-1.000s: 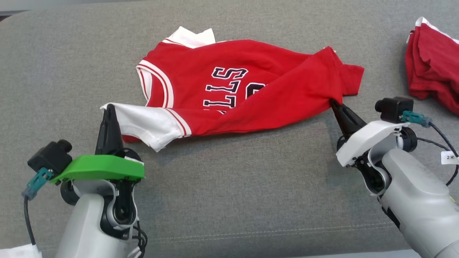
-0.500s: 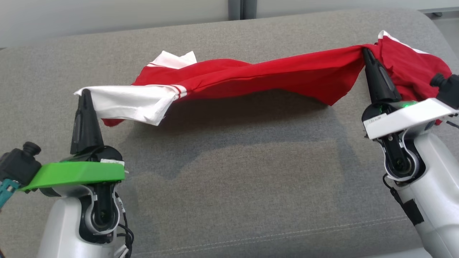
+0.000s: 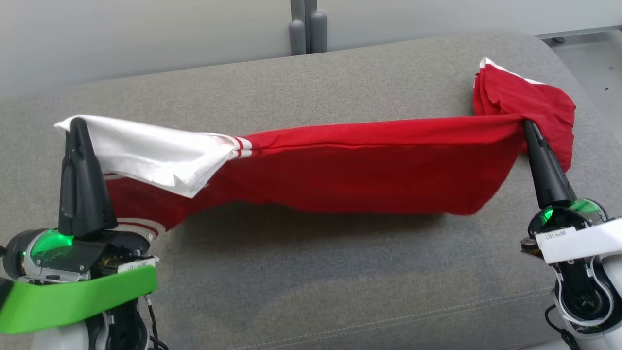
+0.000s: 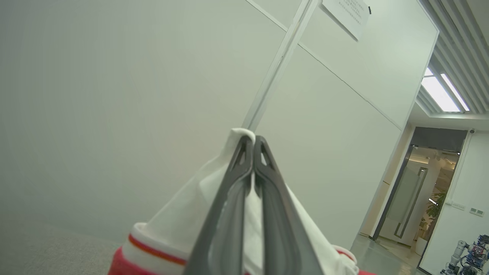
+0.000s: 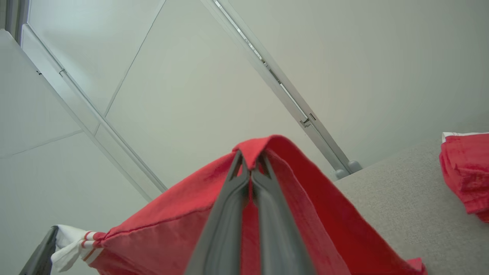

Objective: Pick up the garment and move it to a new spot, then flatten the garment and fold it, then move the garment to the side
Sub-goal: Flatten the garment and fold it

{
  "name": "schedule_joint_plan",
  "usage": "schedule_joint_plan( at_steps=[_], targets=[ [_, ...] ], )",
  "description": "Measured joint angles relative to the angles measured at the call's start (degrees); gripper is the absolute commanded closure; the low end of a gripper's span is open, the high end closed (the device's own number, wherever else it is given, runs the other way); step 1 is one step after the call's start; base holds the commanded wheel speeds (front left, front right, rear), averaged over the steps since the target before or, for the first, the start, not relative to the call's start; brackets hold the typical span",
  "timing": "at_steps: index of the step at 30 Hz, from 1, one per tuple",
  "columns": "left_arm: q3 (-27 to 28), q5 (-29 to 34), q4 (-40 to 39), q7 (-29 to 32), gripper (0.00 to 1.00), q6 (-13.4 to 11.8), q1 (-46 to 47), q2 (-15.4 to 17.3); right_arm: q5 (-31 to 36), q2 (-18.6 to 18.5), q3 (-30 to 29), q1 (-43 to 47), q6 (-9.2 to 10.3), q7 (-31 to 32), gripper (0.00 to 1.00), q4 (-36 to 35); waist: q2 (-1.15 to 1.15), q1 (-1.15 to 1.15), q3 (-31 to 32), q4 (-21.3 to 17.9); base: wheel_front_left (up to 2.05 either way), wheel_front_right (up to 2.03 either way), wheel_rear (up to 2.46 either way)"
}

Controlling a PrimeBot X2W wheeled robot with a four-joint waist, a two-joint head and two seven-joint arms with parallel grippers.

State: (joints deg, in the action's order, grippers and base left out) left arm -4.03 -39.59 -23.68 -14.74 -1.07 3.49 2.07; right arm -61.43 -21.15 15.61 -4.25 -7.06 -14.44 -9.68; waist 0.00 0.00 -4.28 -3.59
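We hold the red cotton shirt with white sleeves and striped cuffs (image 3: pixel 359 170) stretched in the air above the grey woven cushion (image 3: pixel 311 282). It is clear of the cushion's surface along the span we can see, and its shadow lies on the cushion beneath.

Our left gripper (image 3: pixel 77 125), long dark fingers pointing up, is clamped on the edge of the white sleeve (image 3: pixel 146 150) over the cushion's left end. In the left wrist view the two fingers meet with white cloth pinched between them. Our right gripper (image 3: pixel 527 125) is pinched tight on a red part of the shirt's edge over the cushion's right end. The right wrist view shows a small fold of red cloth poking out above the closed tips.

We judge the two grips are set far apart on purpose. Pulling the shirt taut takes out slack, so it can be carried to a new spot on the cushion and laid down flatter. The lower edge hangs in a loose curve, so the cloth is not fully spread.

A folded red cloth bundle (image 3: pixel 529 97) rests at the cushion's far right corner, just behind our right gripper. Whether the shirt touches it we cannot tell. We would lay the shirt down clear of it.
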Motion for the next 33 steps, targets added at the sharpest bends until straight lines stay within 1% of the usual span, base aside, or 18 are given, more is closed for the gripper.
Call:
schedule_joint_plan(
  at_steps=[2,5,7,9,10,11,13,15,16,17,18,20,22,23,25,27,30,33],
  targets=[
    [-1.31,0.58,-1.72,-0.01,1.0,0.03,-0.31,0.32,-1.32,-0.53,0.03,1.42,0.0,-0.01,1.0,-1.79,0.0,0.0,-0.29,0.15,0.0,0.0,0.0],
    [-5.19,0.64,-0.89,1.41,1.0,0.15,-1.25,0.82,-0.63,-2.79,0.88,3.84,0.03,0.7,1.0,-0.35,0.0,0.0,-0.76,0.58,0.0,0.0,0.0],
    [-7.3,0.08,1.26,3.37,1.0,0.59,-2.16,0.81,-0.68,-3.16,2.29,3.96,0.45,2.92,1.0,1.59,0.0,0.0,-1.25,0.78,0.0,0.0,0.0],
    [-8.72,-0.62,5.32,4.8,1.0,1.0,-2.19,0.85,-0.77,-3.05,3.99,2.54,0.71,5.49,1.0,5.39,0.0,0.0,-1.84,0.94,0.0,0.0,0.0],
    [-9.31,-0.64,7.71,5.41,1.0,1.27,-1.92,0.93,-0.53,-3.19,4.8,1.05,1.55,7.01,1.0,7.76,0.0,0.0,-2.1,1.02,0.0,0.0,0.0],
    [-10.56,-1.01,13.81,7.97,1.0,1.57,0.38,1.3,-0.44,-3.32,5.64,-3.8,2.93,10.06,1.0,12.99,0.0,0.0,-2.56,1.2,0.0,0.0,0.0],
    [-10.7,-0.99,20.83,10.4,1.0,1.16,5.54,1.45,1.67,-3.43,6.37,-11.13,4.94,12.88,1.0,18.39,0.0,0.0,-2.8,1.51,0.0,0.0,0.0],
    [-10.13,2.01,26.98,11.69,1.0,0.41,13.35,2.88,5.7,-3.53,6.33,-20.3,7.02,14.06,1.0,22.47,0.0,0.0,-2.75,1.82,0.0,0.0,0.0],
    [-10.13,2.01,26.98,11.69,1.0,0.41,13.35,2.88,5.7,-3.53,6.33,-20.3,7.02,14.06,1.0,22.47,0.0,0.0,-2.75,1.82,0.0,0.0,0.0],
    [-8.76,2.47,29.04,12.23,1.0,-0.73,18.01,2.8,8.23,-3.54,5.97,-25.31,7.98,13.94,1.0,23.52,0.0,0.0,-2.59,1.95,0.0,0.0,0.0],
    [-6.6,2.82,29.66,10.94,1.0,-2.0,23.06,2.31,10.43,-3.12,4.54,-30.45,8.91,12.79,1.0,23.8,0.0,0.0,-2.4,2.09,0.0,0.0,0.0],
    [-2.7,2.85,28.74,8.04,1.0,-3.26,34.29,0.76,11.0,-0.55,0.35,-40.65,10.25,8.56,1.0,23.19,0.0,0.0,-1.88,2.34,0.0,0.0,0.0],
    [-0.26,0.52,27.76,5.87,1.0,-3.71,43.53,-0.42,11.1,1.07,-1.54,-47.58,10.61,5.43,1.0,22.72,0.0,0.0,-1.28,2.61,0.0,0.0,0.0],
    [0.24,0.0,27.94,5.0,1.0,-3.71,46.07,-0.51,11.34,1.18,-1.45,-49.13,10.58,4.69,1.0,23.16,0.0,0.0,-0.96,2.74,0.0,0.0,0.0],
    [-0.1,-0.4,29.22,4.64,1.0,-3.64,47.0,-0.51,11.33,1.31,-0.13,-48.86,10.09,5.01,1.0,25.46,0.0,0.0,-0.35,3.05,0.0,0.0,0.0],
    [-1.22,-1.36,31.12,5.38,1.0,-3.61,45.21,-0.6,10.89,1.7,2.67,-46.48,9.56,6.95,1.0,28.49,0.0,0.0,-0.08,3.47,0.0,0.0,0.0],
    [-2.61,-2.37,33.99,5.8,1.0,-2.98,39.51,-0.56,10.06,2.87,5.99,-41.06,9.1,9.79,1.0,33.43,0.0,0.0,-0.53,3.74,0.0,0.0,0.0],
    [-5.43,-2.83,38.21,7.24,1.0,-2.46,31.36,-0.58,8.6,3.24,8.29,-34.75,8.72,12.67,1.0,38.43,0.0,0.0,-1.58,3.79,0.0,0.0,0.0]
  ],
)
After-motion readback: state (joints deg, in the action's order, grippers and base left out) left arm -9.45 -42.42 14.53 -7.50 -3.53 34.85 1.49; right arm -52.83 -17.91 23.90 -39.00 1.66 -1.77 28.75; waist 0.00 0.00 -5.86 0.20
